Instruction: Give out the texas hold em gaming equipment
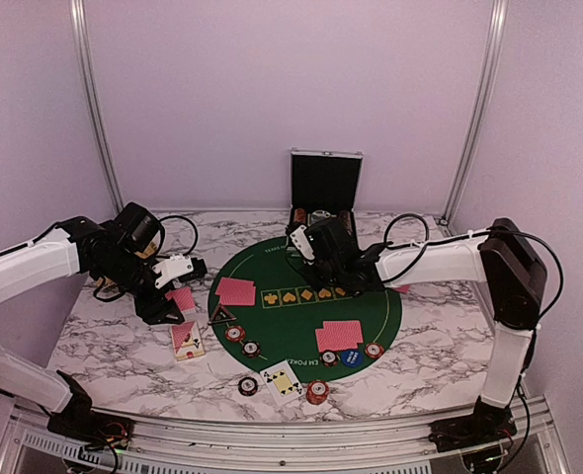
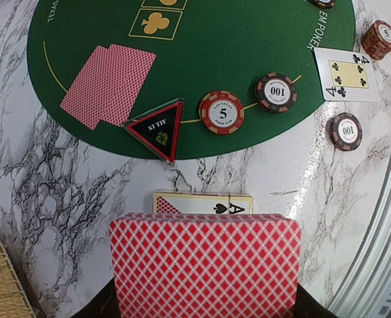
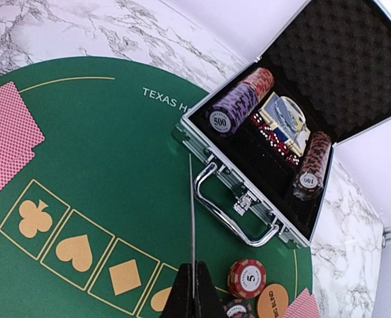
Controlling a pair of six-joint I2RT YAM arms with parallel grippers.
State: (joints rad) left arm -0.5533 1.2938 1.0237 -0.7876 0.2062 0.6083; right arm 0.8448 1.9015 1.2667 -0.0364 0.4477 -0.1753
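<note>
Your left gripper (image 1: pixel 171 304) is grasping a deck of red-backed cards (image 2: pixel 205 265) across its width. It holds the deck above the desk's left side, just off the rim of the green mat (image 2: pixel 248 40). Under the deck, two cards (image 2: pixel 204 203) lie on the marble, one showing an ace of spades. Your right gripper (image 3: pixel 194 291) is clenched on a single card (image 3: pixel 191 212), seen edge-on, over the mat's far side. It is near the open metal case (image 3: pixel 202 142) at the desk's far edge, which has rows of chips inside. Along the mat's near-left rim sit the dark triangular token (image 2: pixel 158 126), a 5 chip (image 2: pixel 221 112) and a 100 chip (image 2: pixel 276 92), with a red-backed pair (image 2: pixel 108 85) just inside them. Toward the desk's near edge, off the mat, lie a second 100 chip (image 2: pixel 346 131), the four of clubs (image 2: pixel 346 73) and a short chip stack (image 2: pixel 380 38). An orange disc (image 3: pixel 273 301) lies beside a red-and-white chip (image 3: pixel 246 278) on the mat.
</note>
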